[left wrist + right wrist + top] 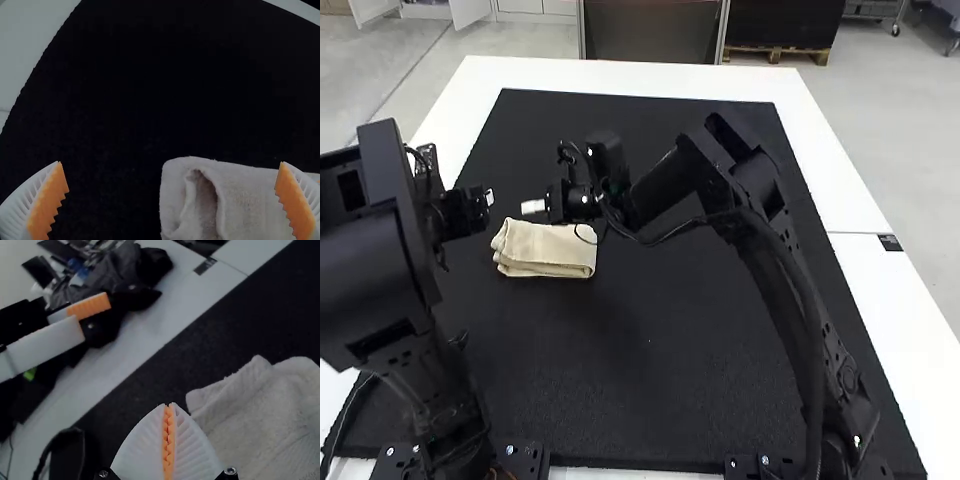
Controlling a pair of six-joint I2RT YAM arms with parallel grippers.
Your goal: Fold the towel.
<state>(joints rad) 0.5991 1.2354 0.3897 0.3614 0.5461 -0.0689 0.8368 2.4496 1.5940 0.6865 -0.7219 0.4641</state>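
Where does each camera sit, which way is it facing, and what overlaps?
High view: fixed above and behind the arms, facing forward and down over the black mat; both arms show.
Left wrist view: on the left arm, facing the mat and the towel's layered edge; the left gripper's parted fingers show.
Right wrist view: on the right arm, looking across the mat past the towel; the right gripper's closed fingers show, the left gripper farther off.
Shared by both wrist views: towel, mat, left gripper.

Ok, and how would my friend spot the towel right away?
Find the white table, then the big black mat on it. Toward the mat's left side in the high view lies a small folded towel. Unlike the black robot arms near it, it's pale cream cloth.
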